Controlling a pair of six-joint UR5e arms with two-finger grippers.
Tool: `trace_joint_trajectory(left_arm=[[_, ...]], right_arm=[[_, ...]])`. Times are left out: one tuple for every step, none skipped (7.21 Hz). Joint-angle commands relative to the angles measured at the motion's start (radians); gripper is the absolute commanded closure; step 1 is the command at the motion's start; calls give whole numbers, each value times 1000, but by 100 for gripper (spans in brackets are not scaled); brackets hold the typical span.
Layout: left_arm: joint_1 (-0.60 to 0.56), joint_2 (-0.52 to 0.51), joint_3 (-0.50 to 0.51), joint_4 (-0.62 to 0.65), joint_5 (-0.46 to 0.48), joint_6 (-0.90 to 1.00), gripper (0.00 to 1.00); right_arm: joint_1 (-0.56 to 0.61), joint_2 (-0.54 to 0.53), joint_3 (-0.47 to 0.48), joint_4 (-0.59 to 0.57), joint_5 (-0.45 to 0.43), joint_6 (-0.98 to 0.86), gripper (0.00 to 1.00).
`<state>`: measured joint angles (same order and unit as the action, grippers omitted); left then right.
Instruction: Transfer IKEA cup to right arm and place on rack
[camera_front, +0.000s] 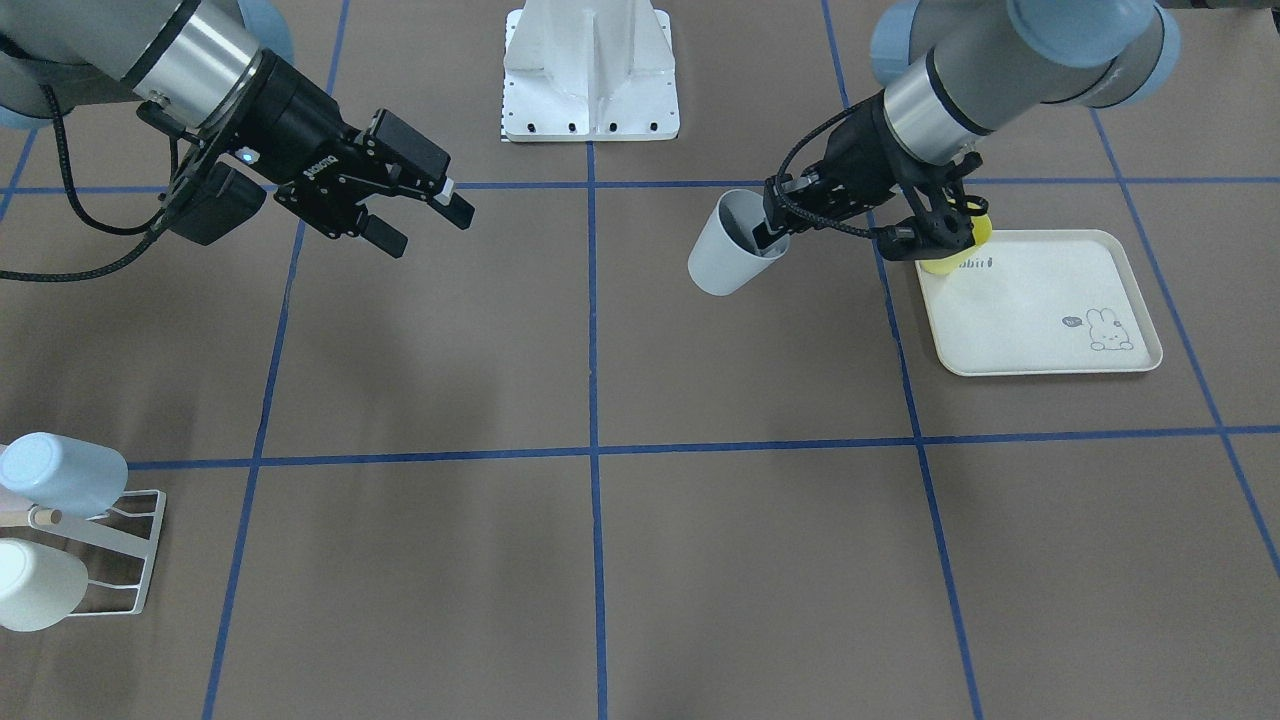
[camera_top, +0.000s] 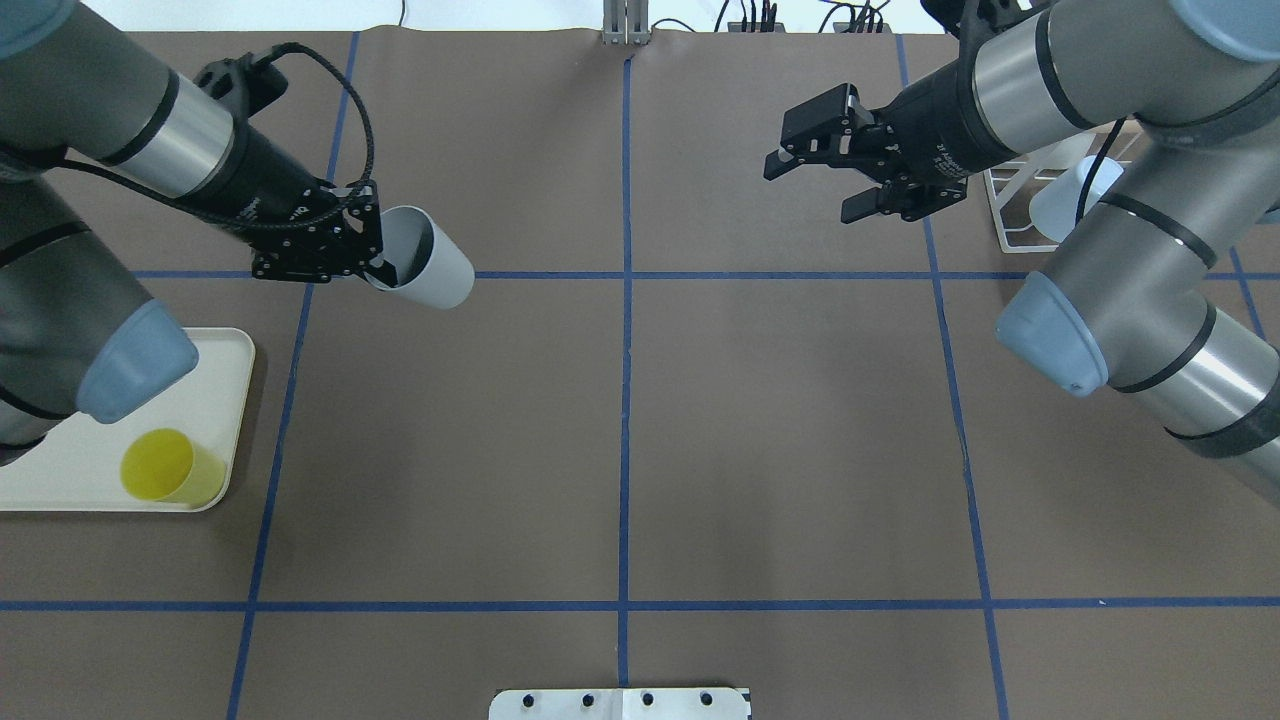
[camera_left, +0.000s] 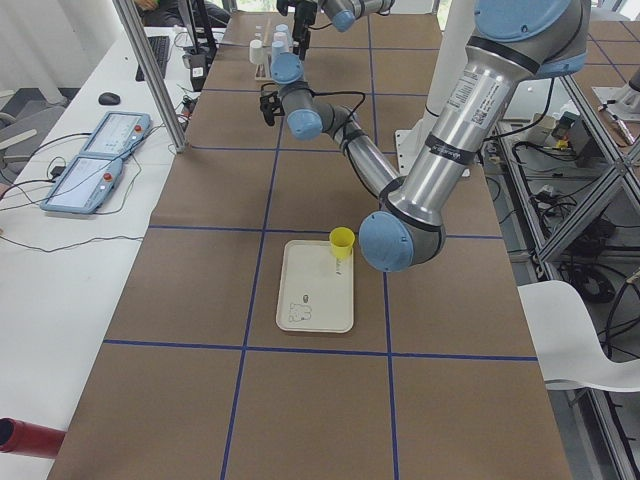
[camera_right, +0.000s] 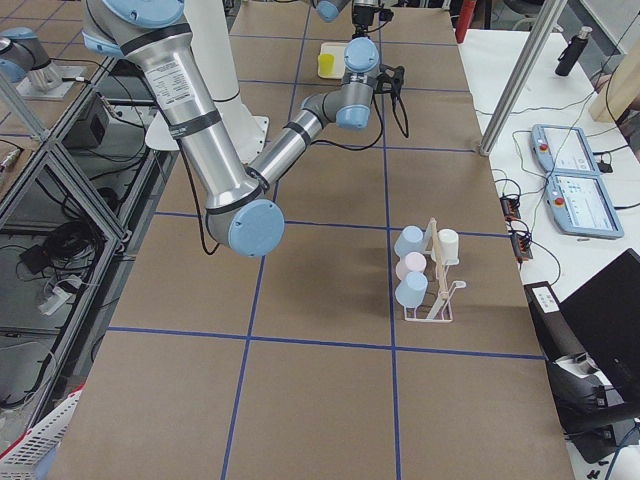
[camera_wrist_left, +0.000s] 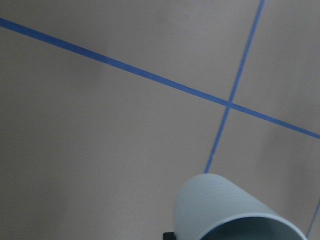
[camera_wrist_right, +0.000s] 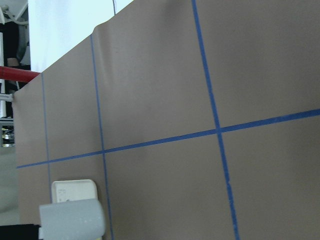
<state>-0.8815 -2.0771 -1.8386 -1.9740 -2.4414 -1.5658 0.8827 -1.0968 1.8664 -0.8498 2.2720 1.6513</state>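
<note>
IKEA cup (camera_top: 440, 272): clamped at its rim by the left end effector (camera_top: 383, 268), tilted; the right end effector (camera_top: 810, 188) is held apart, jaws parted. Bare base end is best presented.

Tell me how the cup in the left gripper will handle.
The pale grey tapered plastic cup is probably light and stiff: the left gripper holds it tilted by the rim, undeformed. Its smooth taper may slip; dropped, it would likely roll.

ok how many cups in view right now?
6: grey cup in the left gripper, yellow cup on the tray, four cups on the rack. Others may be hidden.
</note>
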Motion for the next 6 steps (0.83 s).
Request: trace_joint_trajectory(left_arm=[[16, -11, 82, -479, 5, -409, 100], [21, -8, 126, -699, 22, -525, 100], [29, -5, 127, -794, 63, -633, 100], [30, 2, 115, -866, 88, -708, 100], [30, 5, 120, -991, 152, -862, 100], [30, 8, 130, -1079, 176, -954, 100]], right_arm=[[-33, -5, -6, 241, -25, 181, 3], [-68, -3, -1, 321, -76, 247, 3], [-105, -5, -1, 410, -132, 310, 4], [-117, -5, -1, 493, -146, 356, 5], [-122, -8, 0, 539, -147, 369, 6], [-126, 0, 2, 541, -147, 375, 7]])
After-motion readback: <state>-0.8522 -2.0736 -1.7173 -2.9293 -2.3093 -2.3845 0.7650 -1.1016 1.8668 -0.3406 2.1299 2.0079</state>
